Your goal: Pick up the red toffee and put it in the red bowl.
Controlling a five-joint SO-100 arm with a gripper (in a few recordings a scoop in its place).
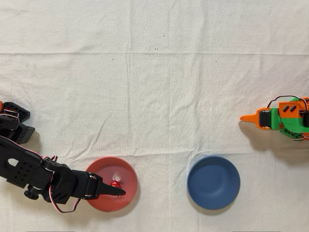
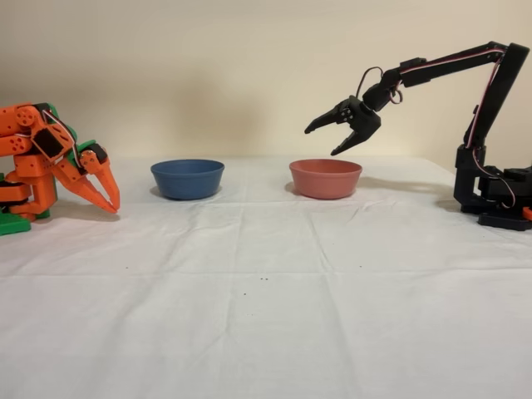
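Gripper [image 2: 326,140]: black, two fingers, held in the air above the red bowl [image 2: 325,179] in the fixed view. Its fingers stand apart with clear space between the tips; nothing is held. Both tips point down and to the left in that view. In the overhead view the gripper [image 1: 115,190] reaches in over the bowl's left side, its tip pointing right, past the bowl's middle.

Toffee [image 1: 115,182]: lies inside the red bowl [image 1: 126,199], on the floor of the bowl, just above the gripper tip as the overhead view shows it. The red foil body is plain to see; a pale, clear wrapper end shows on its far side, so the long axis appears to run roughly near to far in that view, though the piece is too small for certainty. In the fixed view the bowl's wall hides it.

Writing: no brand, label or lettering can be read on any item.

Black arm [image 2: 490,91]: rises from its base at the right of the fixed view, then reaches left over the bowl. Red and white cables run along it.

Blue bowl [image 2: 187,179]: stands to the left of the red bowl in the fixed view, well apart from it, upright.

Orange arm [image 2: 50,162]: idle at the far left of the fixed view, its fingers pointing down at the cloth.

Cloth [image 2: 266,316]: white, creased, covering the whole table.
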